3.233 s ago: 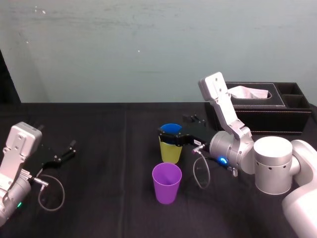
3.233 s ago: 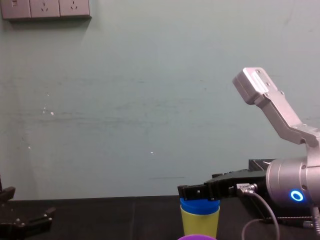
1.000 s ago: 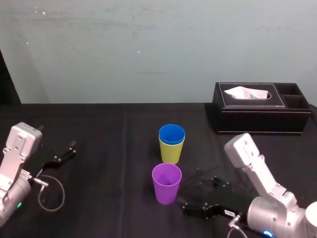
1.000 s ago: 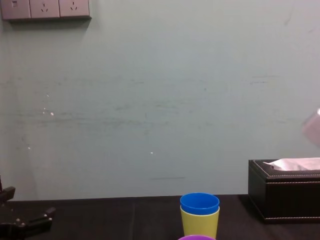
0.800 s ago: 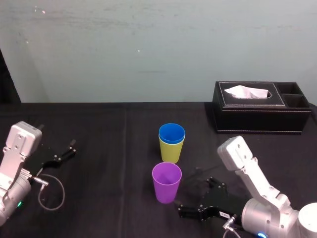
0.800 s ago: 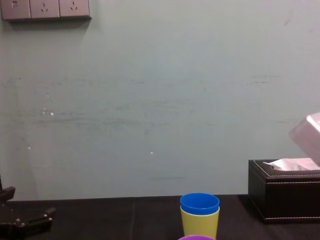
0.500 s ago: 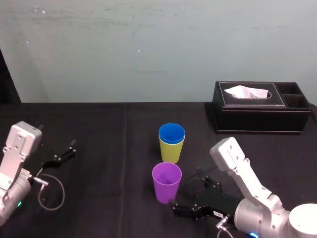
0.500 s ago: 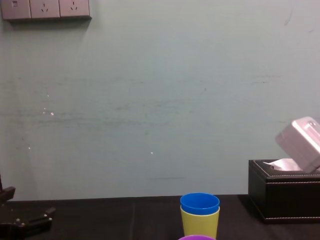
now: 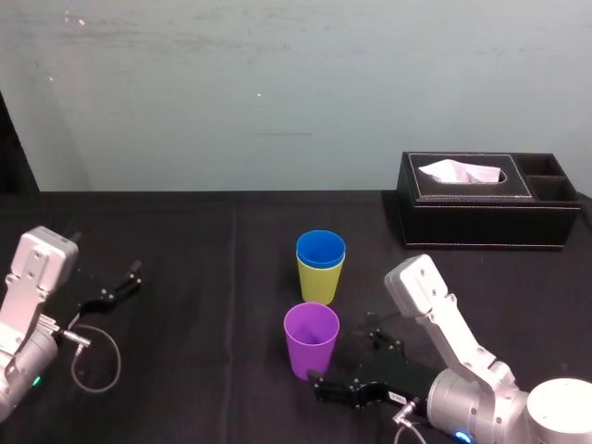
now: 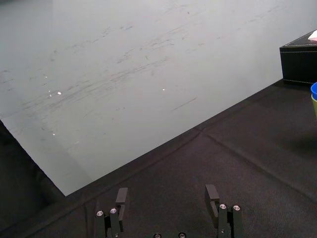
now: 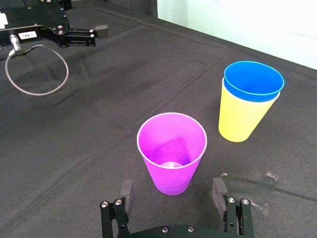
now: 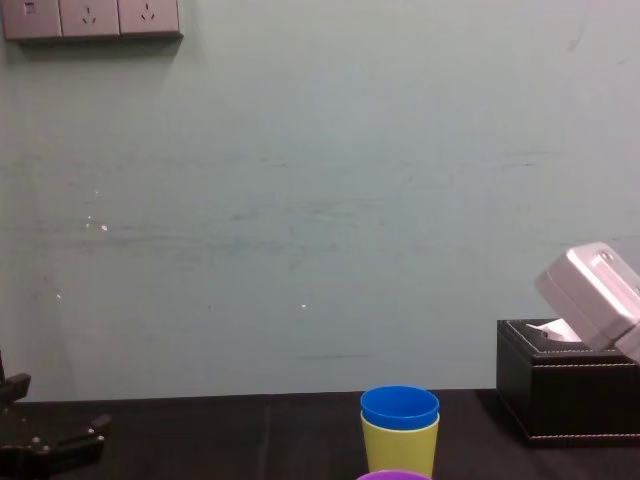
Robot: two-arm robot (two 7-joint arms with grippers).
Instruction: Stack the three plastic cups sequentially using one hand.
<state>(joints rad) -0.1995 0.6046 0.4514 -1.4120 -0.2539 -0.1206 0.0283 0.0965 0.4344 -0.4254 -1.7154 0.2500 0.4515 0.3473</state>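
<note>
Since half a second ago the right gripper [image 9: 346, 359] has slid further left, low over the tabletop [image 9: 203, 259], up to the purple cup [image 9: 311, 340]. Its fingers are spread wide and hold nothing. They flank the base of the upright cup, seemingly without touching it. Just behind, the blue cup [image 9: 321, 248] sits nested in the yellow-green cup [image 9: 319, 282]. At the tabletop's left side, the left gripper [image 10: 166, 194] rests open and empty.
</note>
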